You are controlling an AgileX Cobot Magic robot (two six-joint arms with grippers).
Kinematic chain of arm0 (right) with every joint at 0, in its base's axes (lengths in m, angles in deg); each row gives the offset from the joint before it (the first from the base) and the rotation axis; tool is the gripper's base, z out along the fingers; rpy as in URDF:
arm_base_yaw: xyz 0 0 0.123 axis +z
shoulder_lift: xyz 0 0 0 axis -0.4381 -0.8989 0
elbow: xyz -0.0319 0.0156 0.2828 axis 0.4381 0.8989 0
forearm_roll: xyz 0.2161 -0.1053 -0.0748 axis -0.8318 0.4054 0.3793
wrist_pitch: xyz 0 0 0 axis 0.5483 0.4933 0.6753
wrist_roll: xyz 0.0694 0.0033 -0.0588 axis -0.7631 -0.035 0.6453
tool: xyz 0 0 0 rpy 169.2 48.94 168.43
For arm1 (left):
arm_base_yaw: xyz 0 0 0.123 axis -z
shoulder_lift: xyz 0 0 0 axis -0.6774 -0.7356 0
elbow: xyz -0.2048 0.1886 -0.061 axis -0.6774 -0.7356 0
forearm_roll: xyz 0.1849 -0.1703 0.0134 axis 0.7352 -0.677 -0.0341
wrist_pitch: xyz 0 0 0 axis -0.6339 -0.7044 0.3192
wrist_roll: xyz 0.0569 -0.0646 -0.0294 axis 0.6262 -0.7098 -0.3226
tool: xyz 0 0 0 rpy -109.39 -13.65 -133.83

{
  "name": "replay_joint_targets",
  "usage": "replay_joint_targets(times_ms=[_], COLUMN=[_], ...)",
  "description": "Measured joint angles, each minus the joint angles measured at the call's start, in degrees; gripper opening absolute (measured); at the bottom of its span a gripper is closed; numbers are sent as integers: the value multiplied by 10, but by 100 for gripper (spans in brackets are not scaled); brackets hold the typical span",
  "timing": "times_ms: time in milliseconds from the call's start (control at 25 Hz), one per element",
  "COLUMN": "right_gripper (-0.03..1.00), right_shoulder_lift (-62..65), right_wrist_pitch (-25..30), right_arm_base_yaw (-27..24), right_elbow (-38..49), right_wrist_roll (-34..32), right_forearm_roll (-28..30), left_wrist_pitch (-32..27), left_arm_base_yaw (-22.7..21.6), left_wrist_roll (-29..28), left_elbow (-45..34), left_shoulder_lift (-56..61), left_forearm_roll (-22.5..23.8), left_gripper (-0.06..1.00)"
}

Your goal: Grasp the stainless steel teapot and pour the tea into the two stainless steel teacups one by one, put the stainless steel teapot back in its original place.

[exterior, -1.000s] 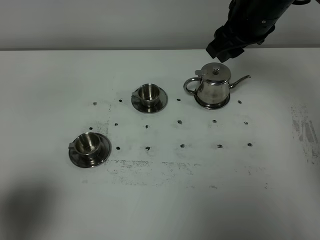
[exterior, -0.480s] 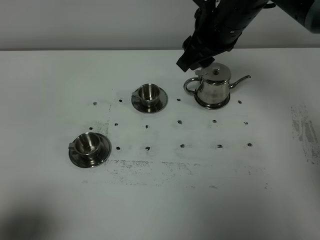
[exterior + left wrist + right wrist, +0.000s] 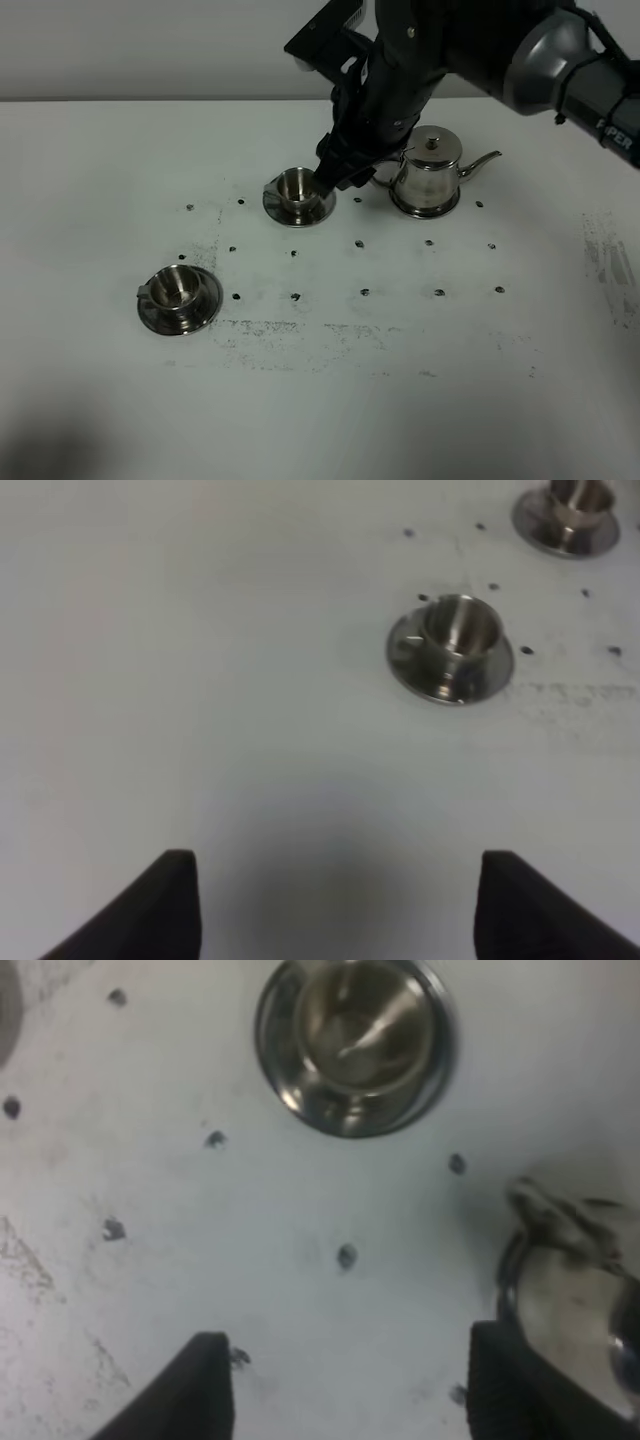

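The stainless steel teapot point(image 3: 430, 178) stands upright at the back right, spout to the right, loop handle to the left. Any disc under it is hidden. One teacup on its saucer point(image 3: 298, 190) stands left of the teapot, the other point(image 3: 178, 294) nearer and further left. My right gripper point(image 3: 338, 172) is open and empty, high above the table between the far cup and the teapot's handle. The right wrist view shows that cup point(image 3: 350, 1045) from above and the teapot's handle point(image 3: 545, 1250) beside one fingertip point(image 3: 510, 1380). My left gripper point(image 3: 340, 905) is open and empty, well short of the near cup point(image 3: 452, 645).
The white table point(image 3: 120, 150) has rows of small dark dots and scuff marks point(image 3: 300, 335). The right arm point(image 3: 480, 50) reaches from the back right over the teapot area. A grey wall runs behind the table's far edge.
My right arm has swung left and down, from above and behind the teapot to the gap between the far cup and the teapot's handle. Teapot and cups have not moved.
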Motion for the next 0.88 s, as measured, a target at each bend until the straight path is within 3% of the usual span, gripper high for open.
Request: replay_joint_targets(times_ms=[680,880], right_gripper=[50,50], right_shoulder_lift=[-6,-6], right_wrist_pitch=[-71,-123], right_arm_base_yaw=[4,4], right_elbow=[0,0], right_wrist_roll=[-2,-2], right_forearm_roll=[1,46], left_wrist_pitch=[0,0], left_arm_base_yaw=[-6,-6], left_wrist_roll=[0,0], left_elbow=[0,0], left_shoulder_lift=[2,2], left_forearm_roll=[0,0], left_gripper=[56,56])
